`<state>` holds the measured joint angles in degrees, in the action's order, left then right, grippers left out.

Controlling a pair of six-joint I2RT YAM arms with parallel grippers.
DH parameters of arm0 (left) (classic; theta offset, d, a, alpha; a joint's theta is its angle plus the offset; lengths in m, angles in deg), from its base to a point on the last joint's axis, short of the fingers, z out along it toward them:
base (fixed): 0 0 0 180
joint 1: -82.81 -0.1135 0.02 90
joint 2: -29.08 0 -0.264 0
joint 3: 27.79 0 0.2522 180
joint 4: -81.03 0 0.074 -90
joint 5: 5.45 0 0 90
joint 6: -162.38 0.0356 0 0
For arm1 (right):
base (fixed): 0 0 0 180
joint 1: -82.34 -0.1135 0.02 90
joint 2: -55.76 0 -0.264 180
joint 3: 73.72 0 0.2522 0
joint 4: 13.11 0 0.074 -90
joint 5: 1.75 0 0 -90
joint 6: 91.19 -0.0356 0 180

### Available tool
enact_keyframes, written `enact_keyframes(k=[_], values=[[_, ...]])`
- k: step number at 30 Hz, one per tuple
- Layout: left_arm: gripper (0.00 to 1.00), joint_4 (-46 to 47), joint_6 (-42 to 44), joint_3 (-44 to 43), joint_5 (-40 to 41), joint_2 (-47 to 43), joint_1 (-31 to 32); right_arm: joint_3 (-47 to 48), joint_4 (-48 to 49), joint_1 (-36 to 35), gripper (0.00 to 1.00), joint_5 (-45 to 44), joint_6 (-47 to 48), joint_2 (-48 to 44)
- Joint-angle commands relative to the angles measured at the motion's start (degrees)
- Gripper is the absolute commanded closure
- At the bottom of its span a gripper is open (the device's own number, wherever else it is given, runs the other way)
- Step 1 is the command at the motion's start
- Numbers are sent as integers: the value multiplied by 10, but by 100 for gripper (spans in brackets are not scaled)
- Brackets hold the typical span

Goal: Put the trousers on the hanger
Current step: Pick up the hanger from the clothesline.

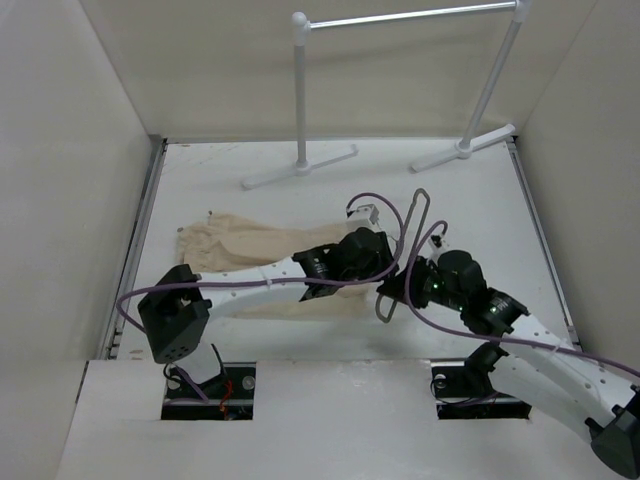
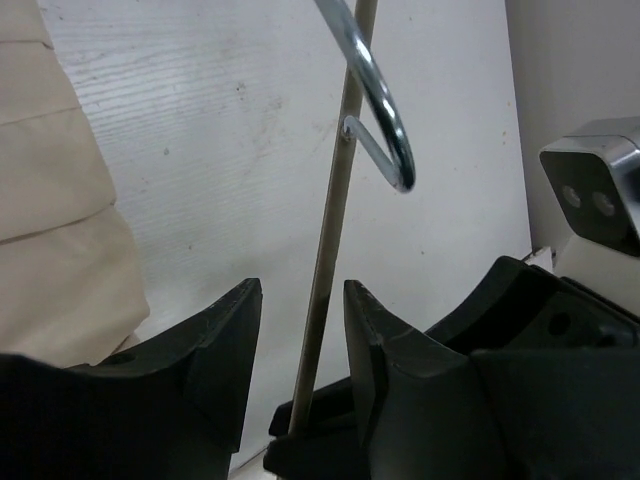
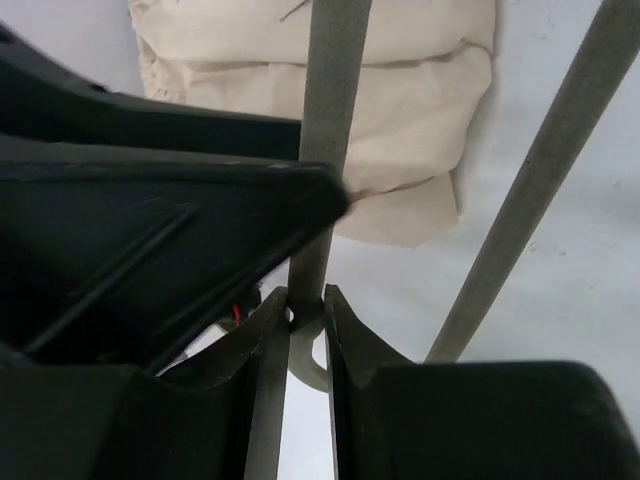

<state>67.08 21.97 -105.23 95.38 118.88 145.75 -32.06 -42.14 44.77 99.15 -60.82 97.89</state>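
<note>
From above, the trousers [image 1: 235, 245] lie on the tabletop [image 1: 500, 220] left of centre, with the hanger [image 1: 420, 192] just right of them. In the left wrist view, the left gripper [image 2: 302, 300] has its jaws spread either side of the hanger's rod. In the right wrist view, the right gripper [image 3: 306, 305] has its jaws pinching the hanger.

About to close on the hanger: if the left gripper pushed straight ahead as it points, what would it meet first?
The rod of the hanger runs through the open left gripper, along that line. First thing met would probably be the rod, though depth is unclear.
</note>
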Motion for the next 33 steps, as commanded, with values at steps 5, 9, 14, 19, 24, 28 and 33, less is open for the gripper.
enact_keyframes(k=[5, 9, 14, 19, 24, 28, 33], values=[[74, 66, 1, -15, -14, 25, 11, -9, -5, -34, 84, -16, -21, -11], [89, 66, -3, -7, -7, 26, 12, -10, -27, -31, 84, -15, -18, -23], [100, 86, -19, 32, 16, 16, 18, -8, -68, -28, 82, -19, -21, -39], [100, 174, -57, 111, 45, -6, 30, 14, -171, -30, 52, -51, -36, -98], [100, 227, -72, 153, 66, 7, 37, 61, -296, -13, 61, -103, -40, -179], [100, 248, -77, 171, 123, 20, 44, 41, -219, 35, 87, -95, -5, -133], [100, 237, -88, 152, 201, 24, 58, 36, -51, 62, 87, -86, 69, 23]])
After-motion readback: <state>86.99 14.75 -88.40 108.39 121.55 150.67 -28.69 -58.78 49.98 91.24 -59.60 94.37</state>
